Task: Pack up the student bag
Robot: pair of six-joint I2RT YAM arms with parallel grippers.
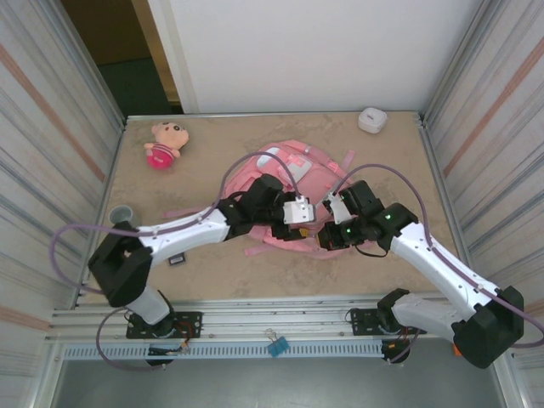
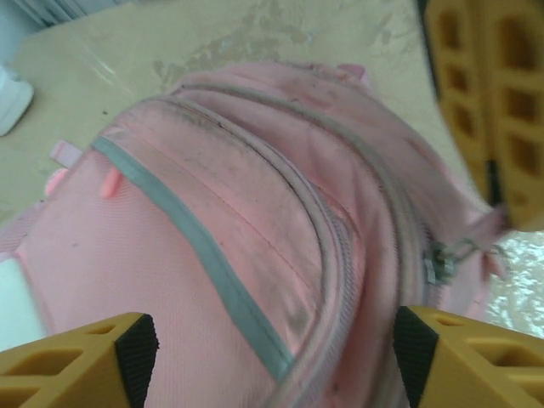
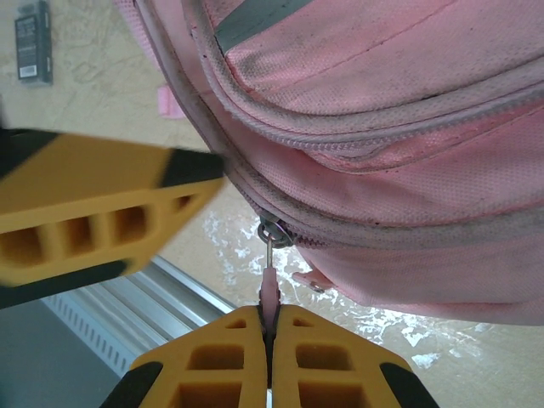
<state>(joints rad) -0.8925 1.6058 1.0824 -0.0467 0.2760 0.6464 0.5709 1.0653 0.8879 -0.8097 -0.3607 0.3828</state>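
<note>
Fingers [image 3: 221, 361] of my right gripper [image 3: 269, 321] are clamped on the pink zipper pull [image 3: 269, 287] of the student bag [image 3: 382, 85], which lies in the middle of the table [image 1: 212, 280] between both arms. My left gripper [image 2: 276, 340] stands spread over the bag's front pocket, gripping nothing.

I judge the bag soft, light and floppy. The fabric will bunch, so the pull and the seams are the holds to trust.

Count: one bag, one plush doll [image 1: 164, 144], one white case [image 1: 372, 119], one grey cup [image 1: 121, 212] and one small dark item [image 1: 177, 259], possibly a battery pack.
</note>
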